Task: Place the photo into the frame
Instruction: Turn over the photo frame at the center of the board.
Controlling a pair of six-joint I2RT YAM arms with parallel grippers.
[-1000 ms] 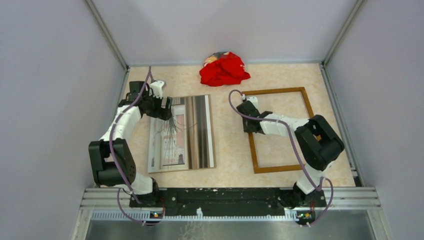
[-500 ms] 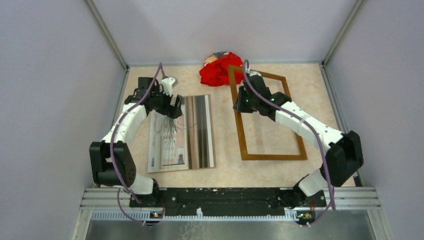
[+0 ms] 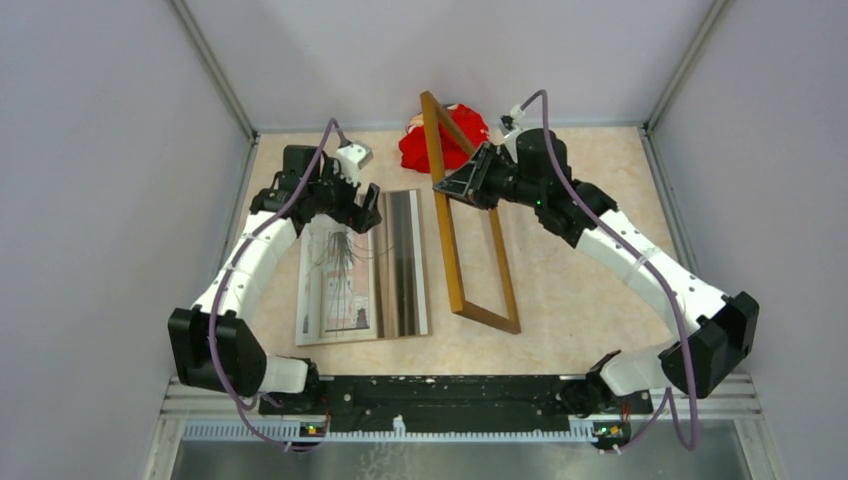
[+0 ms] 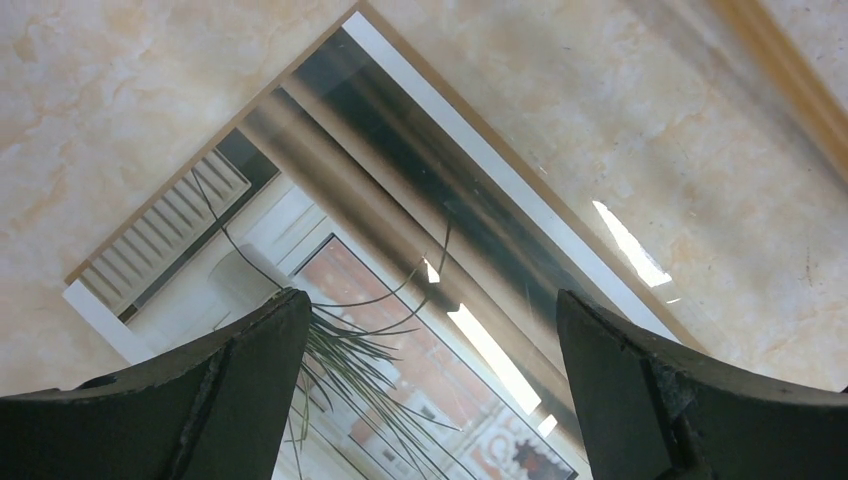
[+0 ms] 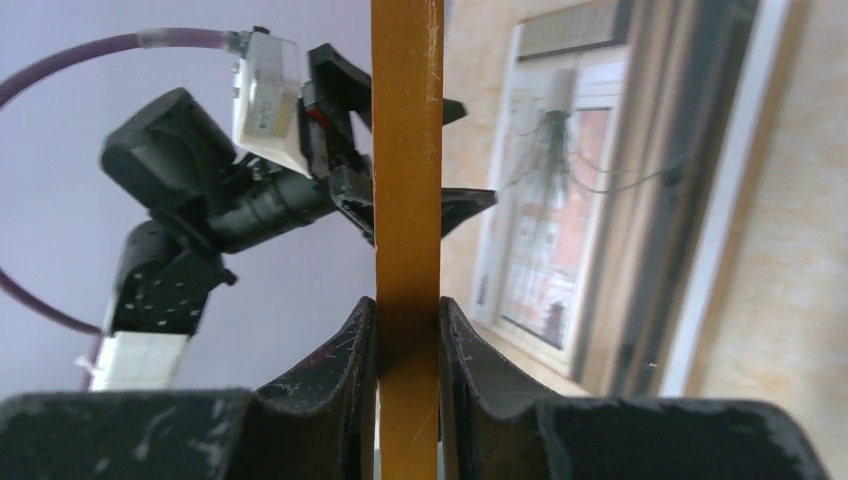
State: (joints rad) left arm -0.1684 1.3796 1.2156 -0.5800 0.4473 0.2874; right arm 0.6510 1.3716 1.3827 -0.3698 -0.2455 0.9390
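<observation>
The right gripper (image 5: 407,340) has its jaws drawn in narrow on one thin wooden strip of the frame (image 5: 407,150), pads flat against both faces of the strip, which runs straight up out of the grip in the wrist view. Out from those jaws the frame (image 3: 448,250) stands steeply tipped, its held left long side high in the air and its right long side lower; whether that lower side touches the surface I cannot tell. Just beyond the frame's far end lies a red cloth (image 3: 470,135). The photo (image 3: 365,290) lies to the left of the right gripper's jaws, past the tipped frame, flat and picture-up, its long axis running near to far, roughly in line with the frame's long strips. The left gripper (image 4: 432,310) hangs directly over the photo's far end with its jaws spread wide and holding nothing, so the left arm is much the nearer to the print. As I judge it, the frame must come down flat beside or over the photo (image 4: 380,240), long sides matched, before the print can seat.
</observation>
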